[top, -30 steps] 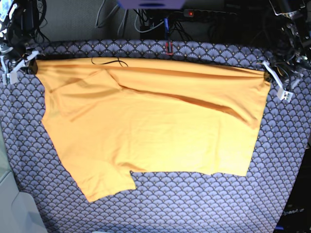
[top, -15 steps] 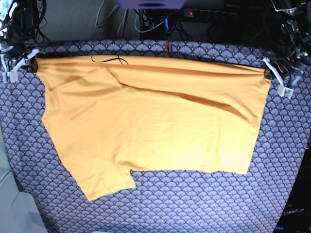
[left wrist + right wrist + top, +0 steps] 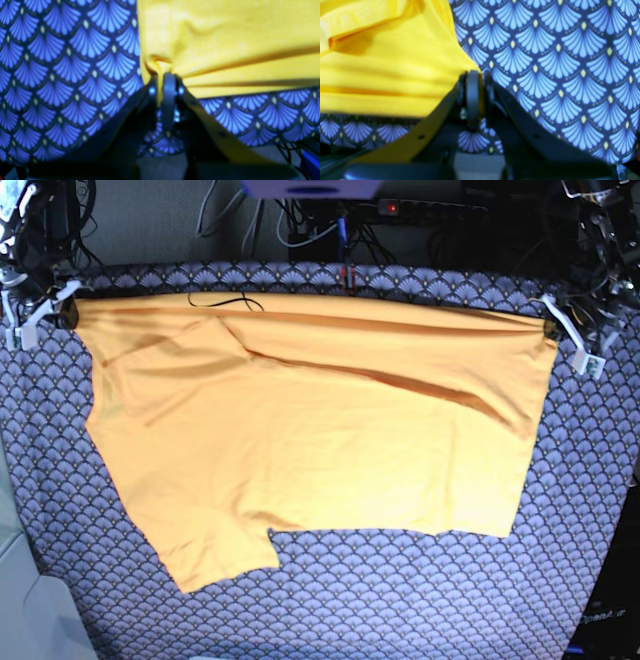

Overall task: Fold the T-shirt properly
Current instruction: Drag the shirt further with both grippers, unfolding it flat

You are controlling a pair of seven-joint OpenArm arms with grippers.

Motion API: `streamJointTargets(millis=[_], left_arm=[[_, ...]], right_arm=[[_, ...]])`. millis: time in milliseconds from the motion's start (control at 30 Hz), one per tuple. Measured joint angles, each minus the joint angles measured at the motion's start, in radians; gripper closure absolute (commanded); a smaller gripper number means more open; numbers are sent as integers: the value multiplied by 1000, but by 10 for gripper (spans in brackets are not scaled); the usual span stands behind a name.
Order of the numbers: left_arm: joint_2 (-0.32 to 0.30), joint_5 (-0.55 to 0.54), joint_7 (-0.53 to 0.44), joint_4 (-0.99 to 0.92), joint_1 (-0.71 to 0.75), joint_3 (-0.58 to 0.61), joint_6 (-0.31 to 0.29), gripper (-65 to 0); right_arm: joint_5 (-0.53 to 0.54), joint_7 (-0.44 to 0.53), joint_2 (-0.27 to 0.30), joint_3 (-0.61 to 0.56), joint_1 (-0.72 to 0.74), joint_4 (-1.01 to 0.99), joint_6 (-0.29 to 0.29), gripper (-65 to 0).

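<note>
T-shirt [image 3: 310,430] pinched at both top corners, spread on cloth [image 3: 400,600].

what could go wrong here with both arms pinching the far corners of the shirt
1. Each pincer holds only a small pinch of fabric: the left pincer and the right pincer could let the T-shirt slip if pulled tighter.
2. A diagonal crease crosses the shirt; folding now may lock it in.
3. A loose black cable lies on the far edge and might snag.
</note>
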Motion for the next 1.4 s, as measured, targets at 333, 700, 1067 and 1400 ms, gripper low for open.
streamJointTargets(millis=[333, 700, 1067, 1400], left_arm=[[0, 0, 0, -2, -1, 0, 0, -4], [8, 39, -38, 3, 10, -12, 35, -509], [28, 42, -100, 0, 29, -18, 45, -518], [70, 52, -53, -25, -31, -177, -2, -518]], right_arm=[[-15, -40, 4, 6, -2, -1, -4, -262], [-19, -42, -6, 117, -2, -2, -8, -290], [-21, -41, -5, 148, 3, -3, -11, -291], [-23, -51, 56, 148, 88, -3, -12, -291]])
